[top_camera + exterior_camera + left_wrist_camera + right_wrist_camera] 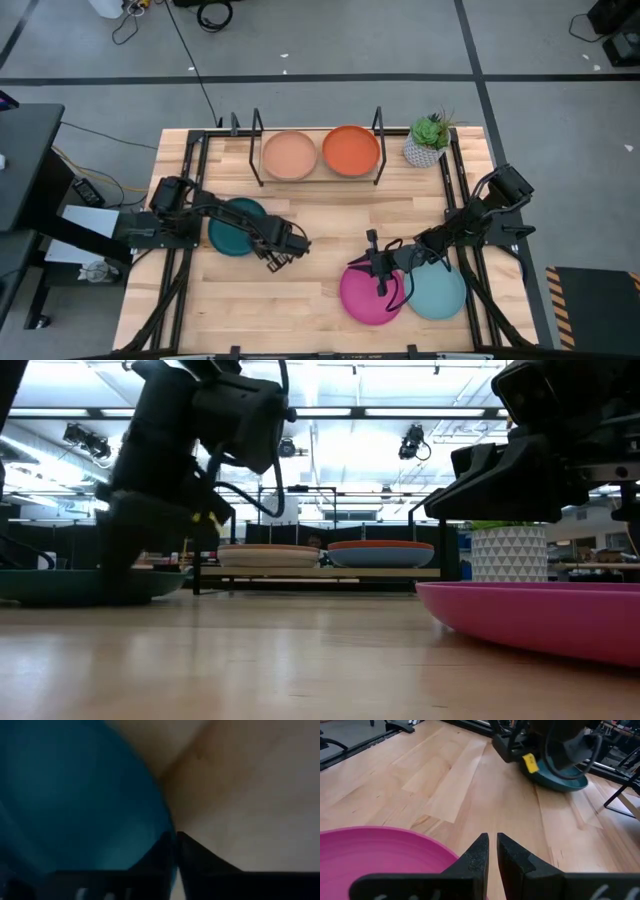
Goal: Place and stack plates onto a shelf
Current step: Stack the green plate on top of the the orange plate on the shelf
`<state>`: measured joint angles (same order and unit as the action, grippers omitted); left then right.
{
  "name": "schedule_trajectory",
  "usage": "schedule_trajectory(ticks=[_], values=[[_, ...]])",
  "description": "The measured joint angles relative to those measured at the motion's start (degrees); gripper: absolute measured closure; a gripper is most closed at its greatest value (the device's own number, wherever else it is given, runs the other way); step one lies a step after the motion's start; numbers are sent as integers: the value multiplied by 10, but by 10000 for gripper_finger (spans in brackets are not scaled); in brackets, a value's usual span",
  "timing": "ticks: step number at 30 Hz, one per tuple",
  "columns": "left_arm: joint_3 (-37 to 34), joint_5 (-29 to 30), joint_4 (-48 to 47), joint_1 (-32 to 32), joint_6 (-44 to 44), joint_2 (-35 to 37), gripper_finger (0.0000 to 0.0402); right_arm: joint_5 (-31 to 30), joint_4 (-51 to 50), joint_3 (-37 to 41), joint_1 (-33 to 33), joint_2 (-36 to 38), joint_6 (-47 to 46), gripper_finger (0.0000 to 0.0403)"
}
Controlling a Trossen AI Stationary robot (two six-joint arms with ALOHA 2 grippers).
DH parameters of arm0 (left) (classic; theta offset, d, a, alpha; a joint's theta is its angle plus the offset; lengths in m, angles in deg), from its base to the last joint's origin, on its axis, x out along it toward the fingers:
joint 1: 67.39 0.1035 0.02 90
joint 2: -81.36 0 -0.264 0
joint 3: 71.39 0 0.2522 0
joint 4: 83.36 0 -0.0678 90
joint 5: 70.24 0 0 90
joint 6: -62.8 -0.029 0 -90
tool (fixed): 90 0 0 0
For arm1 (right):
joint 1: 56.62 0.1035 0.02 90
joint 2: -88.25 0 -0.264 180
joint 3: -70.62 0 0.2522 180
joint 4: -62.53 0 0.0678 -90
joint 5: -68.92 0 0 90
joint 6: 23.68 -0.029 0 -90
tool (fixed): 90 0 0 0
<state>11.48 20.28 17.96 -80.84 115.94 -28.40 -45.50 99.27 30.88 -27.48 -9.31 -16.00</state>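
Shelf (pixel 320 178) lies well beyond the left gripper (pixel 277 255), whose fingers pinch the dark teal plate (pixel 232 226) by its rim, and so thin an edge grip could let it tilt or slip, while the right gripper (pixel 381 282), pressed nearly together, hovers empty over the pink plate (pixel 366 297).

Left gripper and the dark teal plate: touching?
Touching. In the left wrist view the left gripper has its fingers shut on the rim of the dark teal plate; the high view shows it at that plate's edge.
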Motion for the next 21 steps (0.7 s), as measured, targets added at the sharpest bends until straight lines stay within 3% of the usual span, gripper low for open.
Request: schedule_trajectory(ticks=[5,10,21], values=[[22,-60,-13,-18,-40,4,382,0,0,0,0,0,0,359],[99,-70,-40,-44,-102,4,386,-1,0,0,0,0,1,359],[256,50,-32,-74,-316,4,386,-1,1,0,0,0,4,359]])
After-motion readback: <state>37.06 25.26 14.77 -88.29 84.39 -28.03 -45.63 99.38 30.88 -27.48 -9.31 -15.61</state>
